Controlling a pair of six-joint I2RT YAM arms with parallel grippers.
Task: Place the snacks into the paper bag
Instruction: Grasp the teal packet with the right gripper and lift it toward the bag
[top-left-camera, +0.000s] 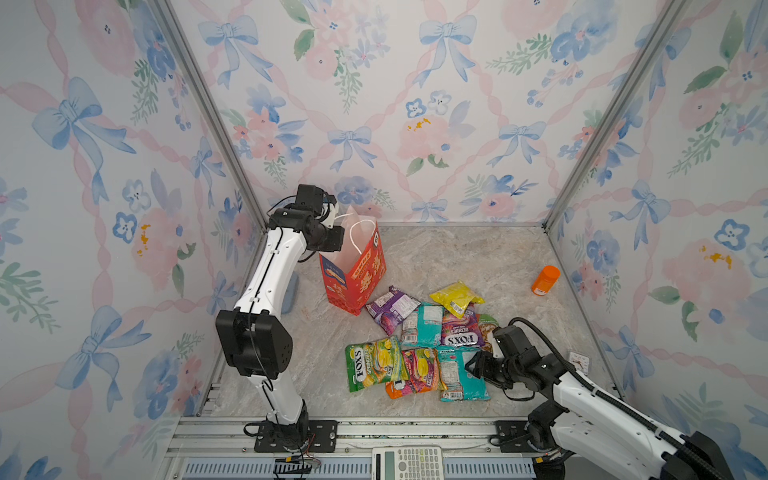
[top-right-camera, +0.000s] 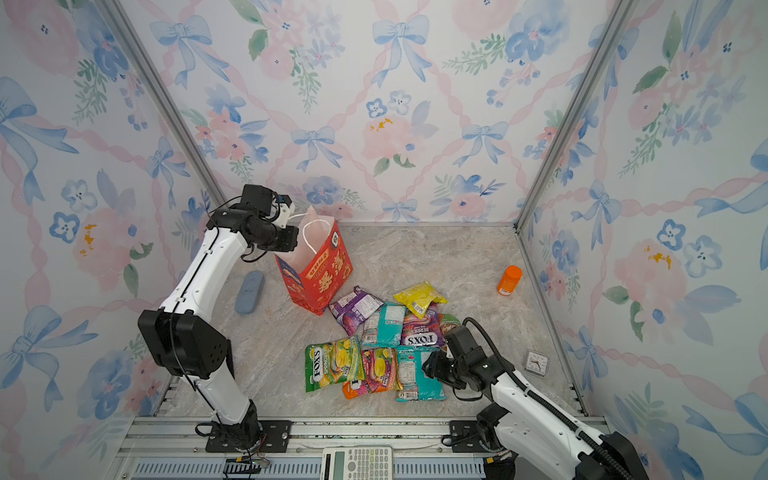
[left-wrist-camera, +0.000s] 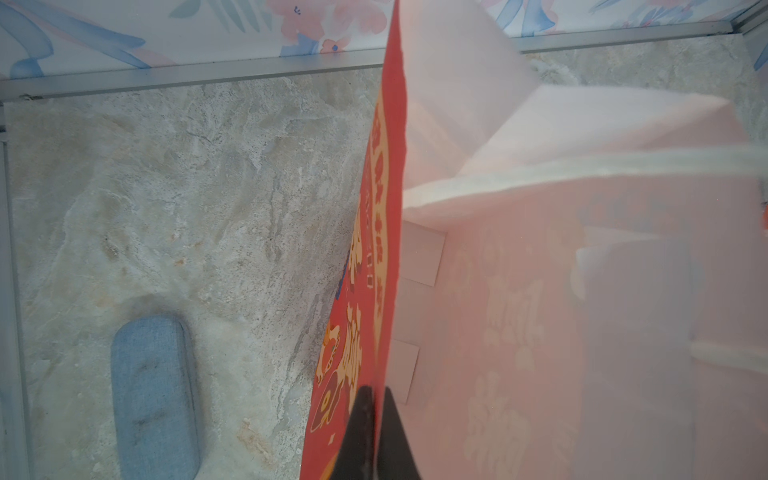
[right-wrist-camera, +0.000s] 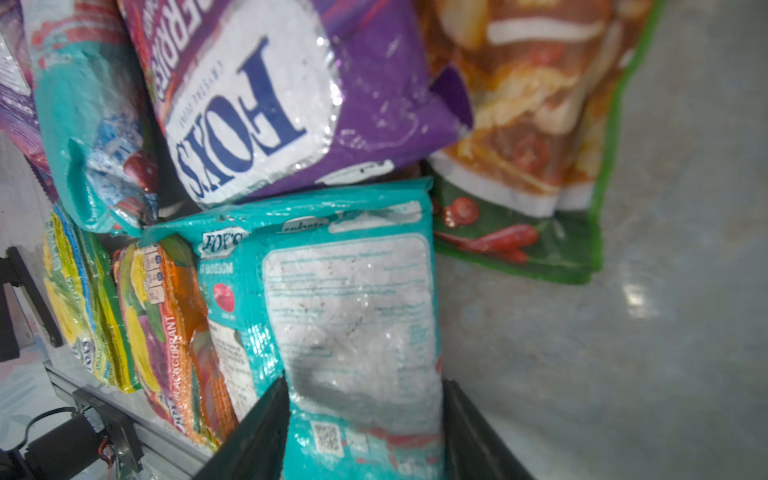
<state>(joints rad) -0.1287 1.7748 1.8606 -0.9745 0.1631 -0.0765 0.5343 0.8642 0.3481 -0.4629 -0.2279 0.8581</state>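
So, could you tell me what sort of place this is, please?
Most likely a robot test booth rather than a real room: floral wallpaper panels set in an aluminium frame, two robot arms bolted to a front rail, and a marble-look tabletop staged with snack packets and a red paper bag.

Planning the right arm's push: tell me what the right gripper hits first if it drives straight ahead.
The teal packet lying between the right gripper's jaws. Just beyond it, probably the purple FOX'S packet, though depth is unclear.
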